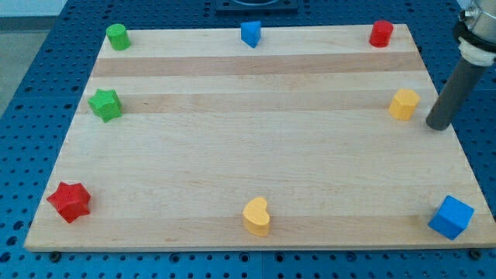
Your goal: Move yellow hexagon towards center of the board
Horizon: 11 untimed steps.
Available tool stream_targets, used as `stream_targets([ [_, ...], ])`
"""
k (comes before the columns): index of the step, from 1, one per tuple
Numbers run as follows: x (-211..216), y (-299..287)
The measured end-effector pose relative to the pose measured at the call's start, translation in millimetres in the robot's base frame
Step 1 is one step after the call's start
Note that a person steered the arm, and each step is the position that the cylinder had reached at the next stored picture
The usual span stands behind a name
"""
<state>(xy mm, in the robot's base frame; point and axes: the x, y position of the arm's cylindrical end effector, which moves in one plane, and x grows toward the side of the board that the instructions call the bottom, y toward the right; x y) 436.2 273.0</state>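
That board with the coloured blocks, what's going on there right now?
A robot arm ending in a dark rod is working over a wooden board with blocks spread around its edges. My tip sits at the view's right edge, just right of the yellow hexagon, with a small gap, not touching. The hexagon is by the right edge, far from the centre, so the push toward the middle has not begun. The yellow heart sits at the bottom edge.
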Motion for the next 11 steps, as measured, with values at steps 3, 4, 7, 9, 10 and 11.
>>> stream_targets([
  [3, -38, -41],
  [4, -57, -40],
  [7, -53, -117],
  [9, -25, -201],
  [10, -25, -209],
  [11, -26, -178],
])
